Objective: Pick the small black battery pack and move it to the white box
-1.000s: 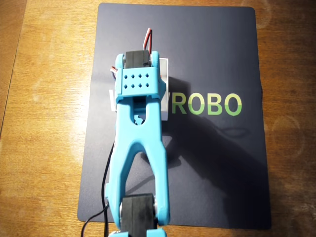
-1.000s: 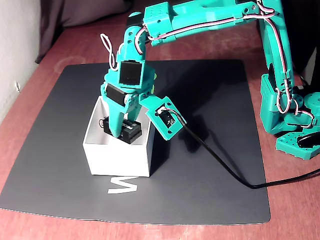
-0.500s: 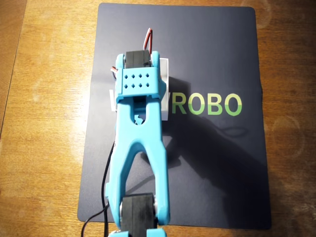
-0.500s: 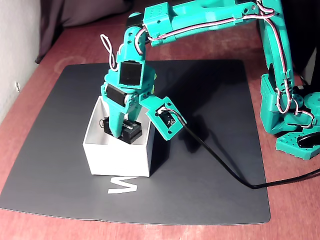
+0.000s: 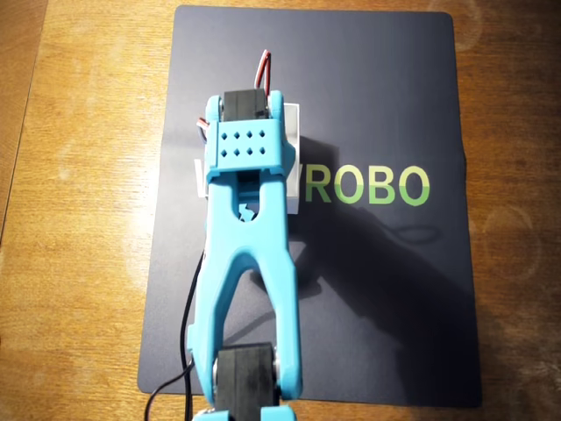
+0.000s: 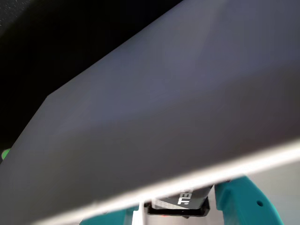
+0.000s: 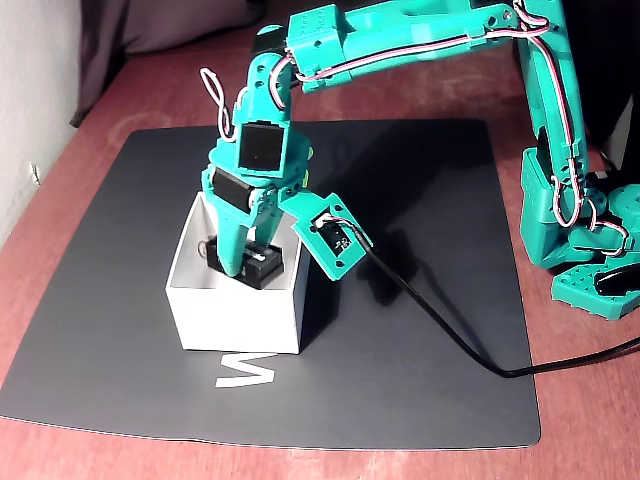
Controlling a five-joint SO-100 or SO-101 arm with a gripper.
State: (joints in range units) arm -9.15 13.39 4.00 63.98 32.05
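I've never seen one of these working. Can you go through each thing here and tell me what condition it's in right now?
gripper: lowered into the box, partly open around the battery pack.
small black battery pack: between the fingers, inside the box; whether it touches the floor cannot be told.
white box: upright, open-topped, standing on the mat.
dark mat: lying flat on the table.
black cable: trailing slack across the mat.

A wooden table (image 5: 79, 219) carries a dark mat (image 7: 420, 300) (printed with green "ROBO" lettering (image 5: 368, 185)). On the mat, directly under the gripper (image 7: 240, 268), sits the white box (image 7: 235, 318). A black cable (image 7: 440, 335) trails across the mat away from the gripper. The arm's base (image 7: 590, 250) stands on the table beside the mat, well apart from the gripper.
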